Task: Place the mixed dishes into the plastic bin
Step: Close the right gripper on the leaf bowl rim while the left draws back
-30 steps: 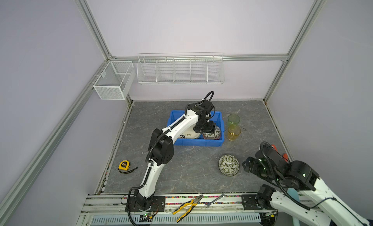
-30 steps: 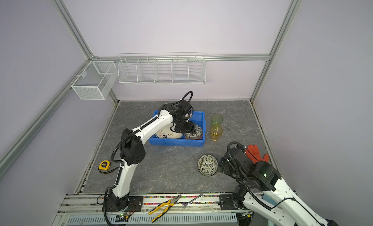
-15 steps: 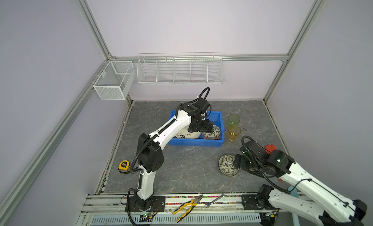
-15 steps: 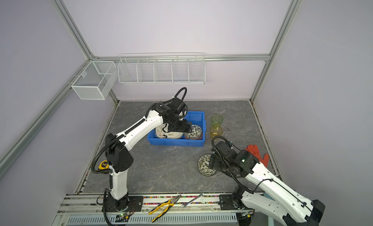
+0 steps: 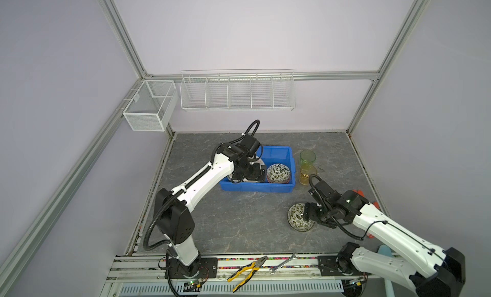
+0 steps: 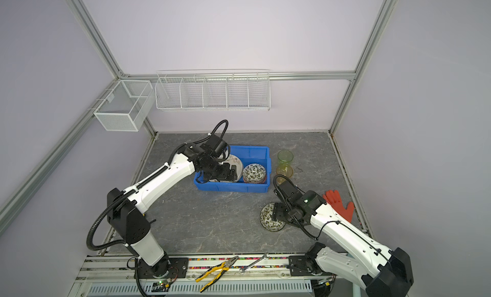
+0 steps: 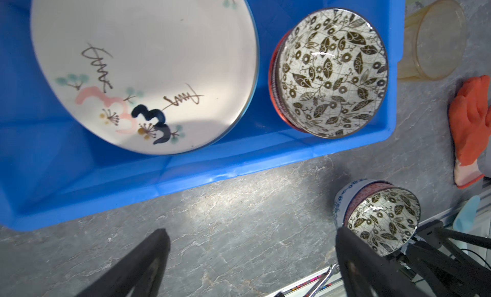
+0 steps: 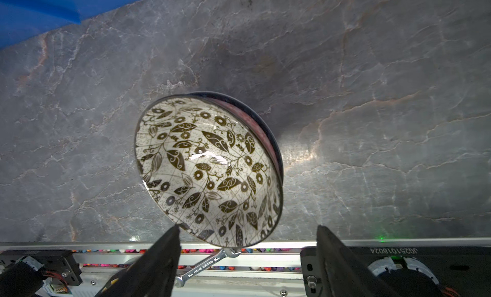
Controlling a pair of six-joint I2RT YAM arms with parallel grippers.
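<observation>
Left arm stretched far over the plastic bin (image 5: 276, 188), left gripper (image 7: 252, 230) spread; right arm bent low, right gripper (image 8: 247, 228) spread beside the leafy bowl (image 8: 207, 170) on the desk (image 5: 239, 216).

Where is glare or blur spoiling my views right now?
Left wrist: small highlights inside the leafy bowls; right wrist: a small highlight inside the bowl, sheen on the table beside it; both top views: evenly lit and sharp.
</observation>
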